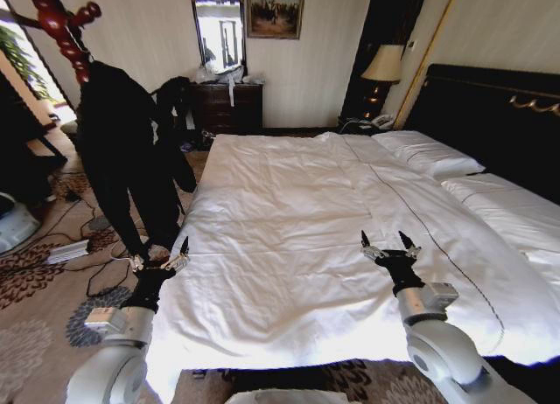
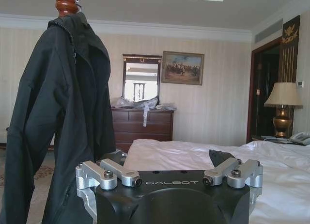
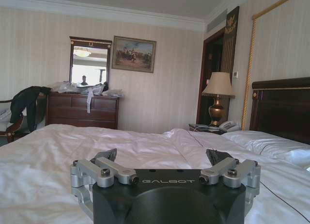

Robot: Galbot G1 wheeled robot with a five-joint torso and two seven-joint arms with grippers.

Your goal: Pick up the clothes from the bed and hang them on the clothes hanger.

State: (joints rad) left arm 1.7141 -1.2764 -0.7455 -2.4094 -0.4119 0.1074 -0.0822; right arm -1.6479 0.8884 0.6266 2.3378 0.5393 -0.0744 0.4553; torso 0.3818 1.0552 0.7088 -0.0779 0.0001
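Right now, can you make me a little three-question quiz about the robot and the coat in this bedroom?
1. True or false: the black coat lies on the bed.
2. What does the coat hang on? A) the dresser B) the wooden coat stand C) the lamp
3. Fill in: both the left gripper and the right gripper have their fingers ____.

Key
1. False: it hangs beside the bed.
2. B. The coat's collar sits at the stand's pole in the left wrist view; the dresser and lamp stand by the far wall.
3. Open; neither holds anything.
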